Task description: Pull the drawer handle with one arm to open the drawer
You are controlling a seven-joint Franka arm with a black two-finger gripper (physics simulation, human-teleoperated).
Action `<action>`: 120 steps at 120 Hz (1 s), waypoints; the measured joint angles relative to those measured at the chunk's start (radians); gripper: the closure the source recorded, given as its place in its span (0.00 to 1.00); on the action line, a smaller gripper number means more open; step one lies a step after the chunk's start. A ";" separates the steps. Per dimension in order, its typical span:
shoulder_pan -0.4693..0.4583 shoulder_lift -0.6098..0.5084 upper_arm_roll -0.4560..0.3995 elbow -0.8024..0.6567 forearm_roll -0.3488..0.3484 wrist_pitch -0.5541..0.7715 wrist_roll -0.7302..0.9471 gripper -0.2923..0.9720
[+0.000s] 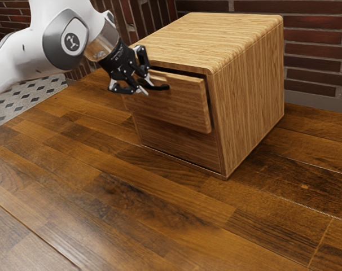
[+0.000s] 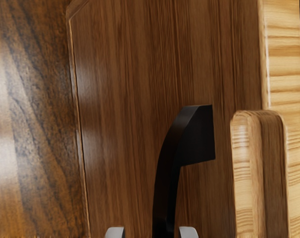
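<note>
Exterior view shows the light-brown wooden cabinet (image 1: 247, 84) standing on the dark plank floor (image 1: 131, 214) before a red brick wall (image 1: 320, 39). Its upper wooden drawer (image 1: 176, 107) already stands a little out of the body, so I judge the pull is under way but far from finished. The black two-finger gripper (image 1: 141, 76) is at the curved black drawer handle (image 1: 158, 87), on the side of the drawer front nearer to the arm. In the wrist view the same handle (image 2: 182, 148) rises from the drawer front (image 2: 130, 99) just under the hand. Whether the gripper is clamped on the handle or only stands around it, I cannot tell.

The handle looks stiff and smooth, maybe slippery, so the hold should be at its middle bar. The drawer seems light, and I expect it slides best with a straight pull, without twisting.
</note>
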 joint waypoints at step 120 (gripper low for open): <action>0.016 -0.236 -0.014 -0.278 0.007 0.048 0.004 0.74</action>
